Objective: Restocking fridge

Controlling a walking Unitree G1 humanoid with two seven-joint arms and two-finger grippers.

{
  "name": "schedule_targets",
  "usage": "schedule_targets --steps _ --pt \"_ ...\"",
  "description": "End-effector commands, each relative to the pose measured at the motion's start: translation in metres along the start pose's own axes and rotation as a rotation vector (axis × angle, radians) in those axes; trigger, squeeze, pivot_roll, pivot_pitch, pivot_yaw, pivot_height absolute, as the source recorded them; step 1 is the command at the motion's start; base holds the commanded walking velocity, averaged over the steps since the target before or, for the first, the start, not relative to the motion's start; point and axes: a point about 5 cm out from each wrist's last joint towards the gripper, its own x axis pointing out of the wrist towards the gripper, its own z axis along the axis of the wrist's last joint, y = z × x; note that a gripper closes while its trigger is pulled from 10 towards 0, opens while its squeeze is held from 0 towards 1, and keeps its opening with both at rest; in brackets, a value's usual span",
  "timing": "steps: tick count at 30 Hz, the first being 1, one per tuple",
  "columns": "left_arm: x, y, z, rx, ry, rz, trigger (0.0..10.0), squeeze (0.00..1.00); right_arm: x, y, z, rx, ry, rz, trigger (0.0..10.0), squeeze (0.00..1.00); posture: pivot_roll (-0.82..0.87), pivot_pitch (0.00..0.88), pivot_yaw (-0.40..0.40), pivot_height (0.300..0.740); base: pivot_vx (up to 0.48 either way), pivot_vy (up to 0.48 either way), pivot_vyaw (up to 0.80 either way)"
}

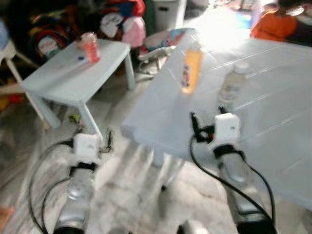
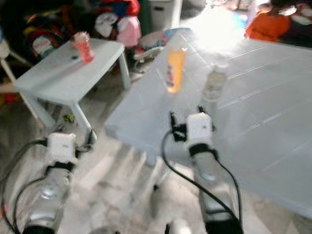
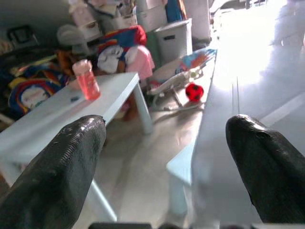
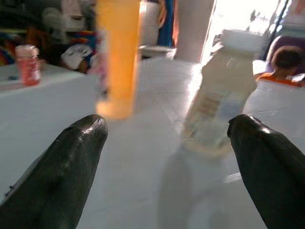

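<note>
Restocking looks barely begun: the tall orange bottle point(image 4: 117, 52) and the clear plastic bottle point(image 4: 220, 95) stand on the pale slatted table point(image 1: 273, 122), with no fridge visible. The right hand point(image 4: 167, 167) hovers before them, fingers apart and empty; the left hand point(image 3: 167, 167), also spread, hangs beside the table's edge. A ribbed pink bottle point(image 1: 90, 47) stands on the small table point(image 1: 58, 73).

Cluttered home playroom: toy pile point(image 1: 117, 19), baby bouncer point(image 3: 183, 76), low white tables point(image 1: 73, 73).

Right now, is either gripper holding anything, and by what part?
Nothing is held. The right gripper is open over the big table, facing the clear bottle and orange bottle. The left gripper is open too.
</note>
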Motion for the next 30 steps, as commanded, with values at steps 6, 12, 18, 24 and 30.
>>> schedule_targets --steps 6,12,18,24,30 --pt "-0.001 0.012 -0.001 0.011 0.004 0.025 10.0 0.00 0.005 0.012 0.008 0.016 -0.044 0.043 10.0 0.00 -0.01 0.029 0.044 0.740 0.292 0.000 0.00" --pt "-0.002 0.017 -0.001 0.017 0.001 0.048 10.0 0.00 0.004 0.018 0.006 0.019 -0.046 0.073 10.0 0.00 0.00 0.032 0.045 0.740 0.000 0.000 0.00" --pt "-0.001 0.019 -0.001 0.021 0.000 0.052 10.0 0.00 0.005 0.022 0.005 0.025 -0.045 0.095 10.0 0.00 0.00 0.034 0.046 0.740 0.000 0.000 0.00" --pt "-0.002 0.018 -0.001 0.018 0.005 0.043 10.0 0.00 0.009 0.029 0.014 0.012 -0.094 0.163 10.0 0.00 0.00 0.042 0.051 0.740 0.000 0.000 0.00" --pt "-0.003 0.018 -0.002 0.023 0.008 0.037 10.0 0.00 0.027 0.023 0.027 -0.014 -0.144 0.161 10.0 0.00 0.01 0.048 0.051 0.740 0.000 0.000 0.00"
